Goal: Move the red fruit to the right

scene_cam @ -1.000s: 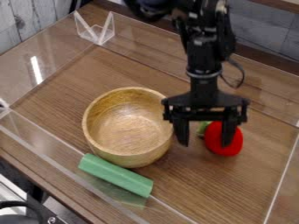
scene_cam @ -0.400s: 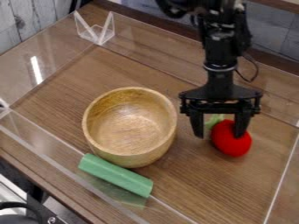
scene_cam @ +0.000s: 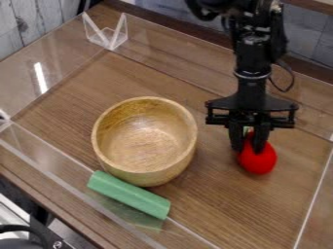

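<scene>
Red fruit (scene_cam: 258,159) sits directly under the gripper (scene_cam: 255,144) (fingers narrowed around its top, grip unclear).

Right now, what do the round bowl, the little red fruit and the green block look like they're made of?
The round light-brown bowl looks like turned wood with a matte finish: grain rings show inside. The small red strawberry-shaped fruit seems felt or plush, judging by its matte, fuzzy surface. The green rectangular block looks matte, perhaps foam or painted wood; I can't tell which.

Slim black jointed arm (scene_cam: 251,44) with dark cabling, black crossbar claw (scene_cam: 255,139), 2 short fingers
</scene>
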{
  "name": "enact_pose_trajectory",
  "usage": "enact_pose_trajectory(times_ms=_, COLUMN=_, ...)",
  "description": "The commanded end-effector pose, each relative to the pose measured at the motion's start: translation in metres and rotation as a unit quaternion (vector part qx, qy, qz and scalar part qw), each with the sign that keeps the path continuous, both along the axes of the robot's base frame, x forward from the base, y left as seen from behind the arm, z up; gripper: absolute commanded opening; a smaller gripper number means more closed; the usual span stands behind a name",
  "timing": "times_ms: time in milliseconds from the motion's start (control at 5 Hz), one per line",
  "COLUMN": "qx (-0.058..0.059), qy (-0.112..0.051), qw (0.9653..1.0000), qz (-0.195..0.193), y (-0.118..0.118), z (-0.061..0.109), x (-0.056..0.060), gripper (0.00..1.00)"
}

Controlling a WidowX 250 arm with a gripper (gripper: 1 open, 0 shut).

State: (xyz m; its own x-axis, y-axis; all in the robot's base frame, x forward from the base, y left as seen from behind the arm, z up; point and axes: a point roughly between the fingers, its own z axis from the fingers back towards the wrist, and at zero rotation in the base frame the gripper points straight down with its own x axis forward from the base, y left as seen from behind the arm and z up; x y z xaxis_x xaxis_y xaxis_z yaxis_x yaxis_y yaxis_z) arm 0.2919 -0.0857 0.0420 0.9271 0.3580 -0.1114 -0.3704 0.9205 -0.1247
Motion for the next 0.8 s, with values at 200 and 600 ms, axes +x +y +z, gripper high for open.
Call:
enact_pose_trajectory(times_ms=200, qx=-0.01, qy=-0.029, qw=0.9995, qz=0.004, y=0.023, z=0.039, x=-0.003, gripper=1.0)
enact_pose_trajectory(times_ms=600, qx=-0.045, qy=-0.073, qw=0.9959, qz=-0.028, y=0.078, z=0.096, x=-0.01, gripper=1.0)
